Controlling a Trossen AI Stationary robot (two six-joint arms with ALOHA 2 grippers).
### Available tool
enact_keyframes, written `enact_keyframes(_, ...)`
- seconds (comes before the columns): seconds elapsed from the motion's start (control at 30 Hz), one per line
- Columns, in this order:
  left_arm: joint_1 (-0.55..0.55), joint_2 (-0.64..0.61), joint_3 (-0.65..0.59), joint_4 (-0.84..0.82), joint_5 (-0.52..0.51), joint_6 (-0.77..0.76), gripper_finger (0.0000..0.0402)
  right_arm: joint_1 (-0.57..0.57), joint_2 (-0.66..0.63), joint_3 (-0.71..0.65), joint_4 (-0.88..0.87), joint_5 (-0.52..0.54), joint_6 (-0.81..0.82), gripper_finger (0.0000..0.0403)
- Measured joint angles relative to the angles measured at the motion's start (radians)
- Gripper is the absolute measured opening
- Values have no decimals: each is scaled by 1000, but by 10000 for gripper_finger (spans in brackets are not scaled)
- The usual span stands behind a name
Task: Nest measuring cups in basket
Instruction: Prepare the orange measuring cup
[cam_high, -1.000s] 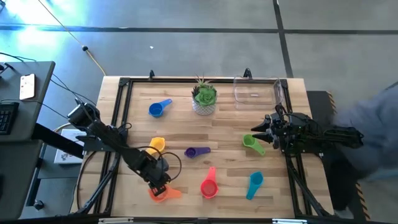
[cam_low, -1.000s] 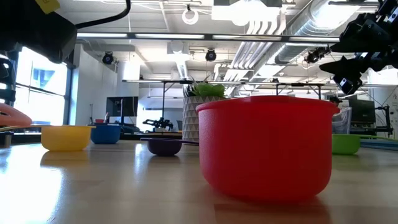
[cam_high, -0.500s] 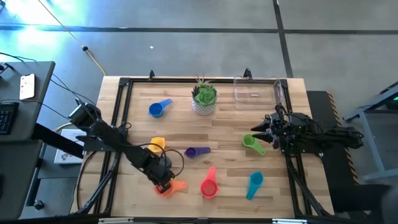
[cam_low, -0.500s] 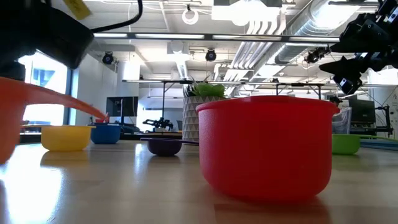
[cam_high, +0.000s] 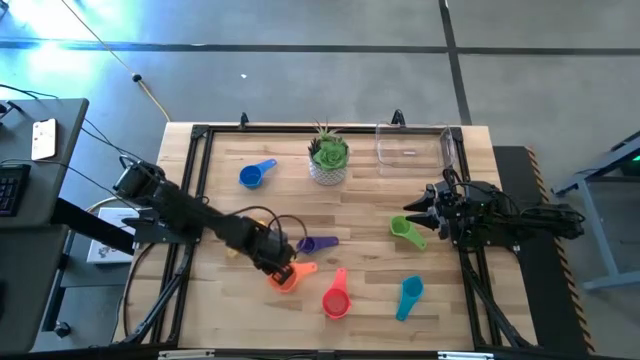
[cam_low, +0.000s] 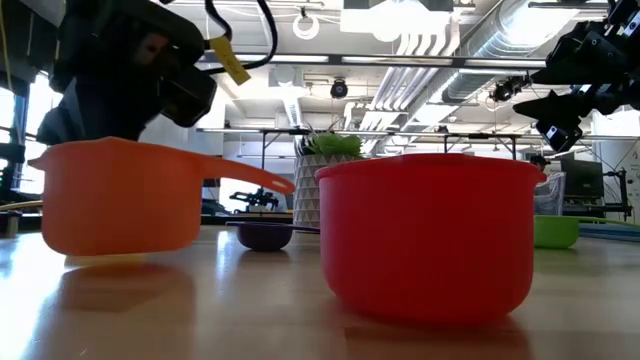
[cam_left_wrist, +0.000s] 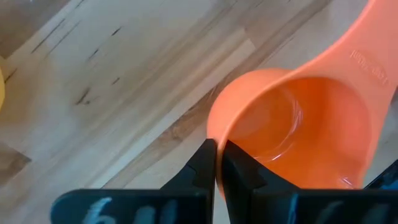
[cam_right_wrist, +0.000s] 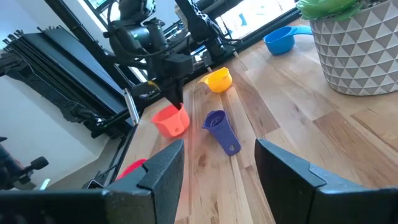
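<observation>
My left gripper (cam_high: 280, 268) is shut on the orange measuring cup (cam_high: 288, 277) in the table's near-left part, next to the purple cup (cam_high: 318, 243). The red-pink cup (cam_high: 337, 298) and the teal cup (cam_high: 410, 296) lie nearer the front edge. The green cup (cam_high: 407, 230) is at the right and the blue cup (cam_high: 255, 176) at the far left. The yellow cup (cam_right_wrist: 217, 79) shows behind the left arm. The clear basket (cam_high: 412, 146) stands at the far right. My right gripper (cam_right_wrist: 217, 180) waits open at the right edge, holding nothing. My left gripper pinches the orange cup's rim wall (cam_left_wrist: 215, 144) on the side away from the handle, with one finger (cam_left_wrist: 242, 174) inside the bowl and the other finger (cam_left_wrist: 200, 169) outside. It comes from above, pointing steeply down. The cup stays upright, mouth up. I cannot tell whether its bottom (cam_low: 120, 250) touches the table.
A white pot with a green plant (cam_high: 328, 158) stands at the far middle, between the blue cup and the basket. A black frame (cam_high: 195, 200) runs round the wooden table top. Bare wood lies in the middle, between the purple and green cups.
My left gripper has swung from the near-left corner toward the table's right and a little toward its far edge. The orange cup has gone along with it, upright, and now sits close to the purple cup. My right arm has kept still.
</observation>
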Motion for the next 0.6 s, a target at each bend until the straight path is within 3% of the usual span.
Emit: enact_keyframes(0.6, 22, 0, 0, 0, 52, -22, 16, 0, 0, 0, 0, -3, 0, 188)
